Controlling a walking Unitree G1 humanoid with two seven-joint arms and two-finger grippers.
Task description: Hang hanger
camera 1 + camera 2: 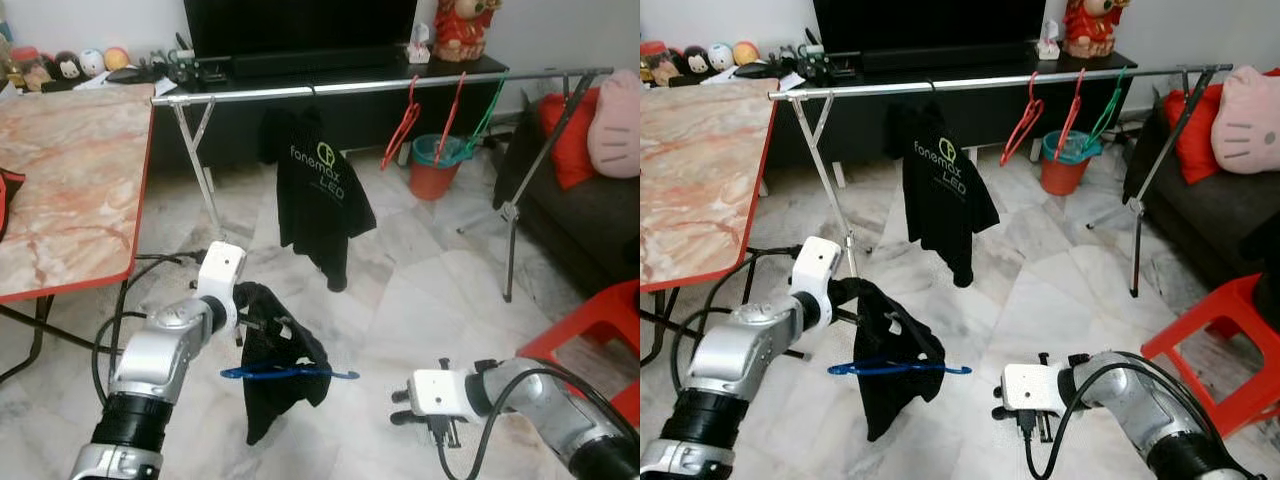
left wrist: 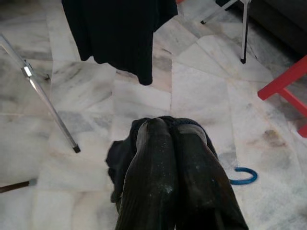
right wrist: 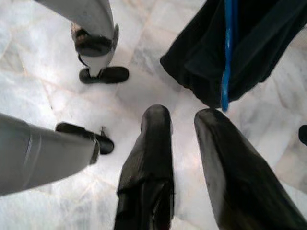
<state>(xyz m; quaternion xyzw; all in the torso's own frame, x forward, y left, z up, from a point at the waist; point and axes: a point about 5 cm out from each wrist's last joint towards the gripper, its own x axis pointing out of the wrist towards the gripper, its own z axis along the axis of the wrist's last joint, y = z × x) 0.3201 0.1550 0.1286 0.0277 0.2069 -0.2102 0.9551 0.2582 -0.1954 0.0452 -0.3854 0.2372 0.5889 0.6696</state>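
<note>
The left gripper, jaws clamped on the dark garment over the level blue hanger, is well below the rail; right gripper jaws part-open, empty.

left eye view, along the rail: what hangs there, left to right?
Black shirt → two red hangers → green hanger.

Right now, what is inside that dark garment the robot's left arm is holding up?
A blue hanger runs through the dark garment, both ends poking out. Its middle shows across the front of the cloth in the left gripper.
</note>
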